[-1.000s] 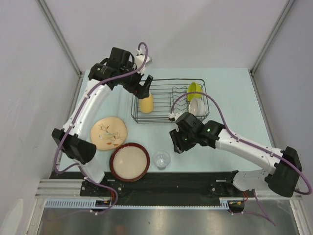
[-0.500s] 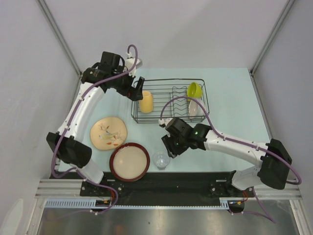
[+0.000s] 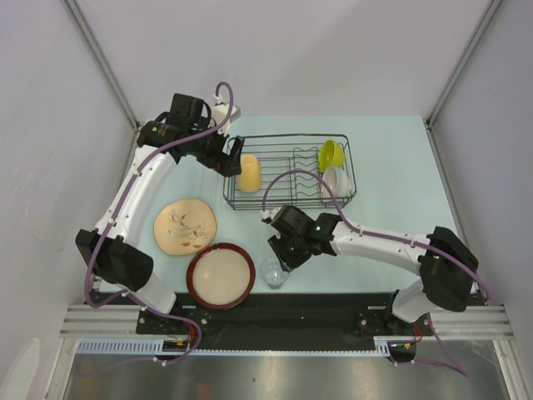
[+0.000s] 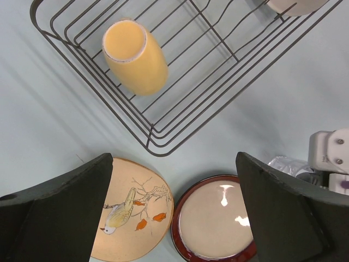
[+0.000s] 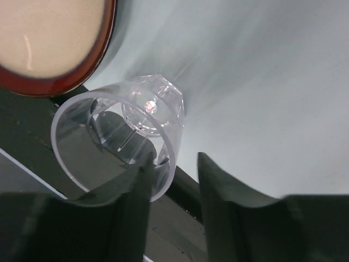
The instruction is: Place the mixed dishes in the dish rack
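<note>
Table [image 3: 400, 167] front: right gripper [image 5: 175, 166] reached clear glass [image 5: 147, 103], maybe straddling rim.

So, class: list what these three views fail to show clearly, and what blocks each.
Top view: the right gripper covers part of the clear glass.
Left wrist: the top edge cuts off the small saucer.
Right wrist: the frame corner crops the red-rimmed dish.

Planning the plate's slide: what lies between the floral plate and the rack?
Nothing; bare table separates plate and rack, seen in the left wrist view.
</note>
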Controlling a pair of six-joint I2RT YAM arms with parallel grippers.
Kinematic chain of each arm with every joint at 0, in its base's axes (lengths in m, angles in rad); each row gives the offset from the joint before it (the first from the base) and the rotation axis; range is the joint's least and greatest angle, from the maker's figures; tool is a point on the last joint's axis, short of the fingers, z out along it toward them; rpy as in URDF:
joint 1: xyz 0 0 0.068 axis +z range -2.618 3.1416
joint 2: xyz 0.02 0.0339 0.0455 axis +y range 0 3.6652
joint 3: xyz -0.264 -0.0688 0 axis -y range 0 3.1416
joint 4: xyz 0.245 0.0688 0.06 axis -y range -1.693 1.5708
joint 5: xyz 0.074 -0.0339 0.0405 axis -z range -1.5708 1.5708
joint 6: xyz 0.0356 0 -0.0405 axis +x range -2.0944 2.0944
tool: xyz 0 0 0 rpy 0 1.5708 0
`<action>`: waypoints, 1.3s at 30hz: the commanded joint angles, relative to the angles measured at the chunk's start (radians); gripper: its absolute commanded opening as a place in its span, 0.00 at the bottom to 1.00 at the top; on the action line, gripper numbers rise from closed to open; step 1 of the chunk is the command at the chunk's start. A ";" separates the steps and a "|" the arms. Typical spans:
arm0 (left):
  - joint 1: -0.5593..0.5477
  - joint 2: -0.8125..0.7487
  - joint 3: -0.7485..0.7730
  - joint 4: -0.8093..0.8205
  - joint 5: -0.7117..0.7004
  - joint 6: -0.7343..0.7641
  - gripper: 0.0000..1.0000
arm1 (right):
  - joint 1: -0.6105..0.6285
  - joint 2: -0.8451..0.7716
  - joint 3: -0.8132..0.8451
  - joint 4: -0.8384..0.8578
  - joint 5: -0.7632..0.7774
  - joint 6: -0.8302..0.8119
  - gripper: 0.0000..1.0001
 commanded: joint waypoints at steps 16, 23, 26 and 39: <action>0.087 -0.071 0.109 0.122 0.303 -0.090 1.00 | -0.391 -0.304 0.020 0.089 -0.389 0.052 0.00; 0.217 -0.100 0.010 0.386 0.792 -0.442 0.98 | -0.661 -0.357 0.003 0.462 -0.868 0.363 0.00; 0.247 -0.123 -0.232 0.794 1.047 -0.844 0.97 | -0.675 -0.312 -0.002 0.731 -0.931 0.559 0.00; 0.172 -0.206 -0.647 1.736 1.101 -1.502 1.00 | -0.647 -0.157 -0.003 1.088 -0.919 0.801 0.00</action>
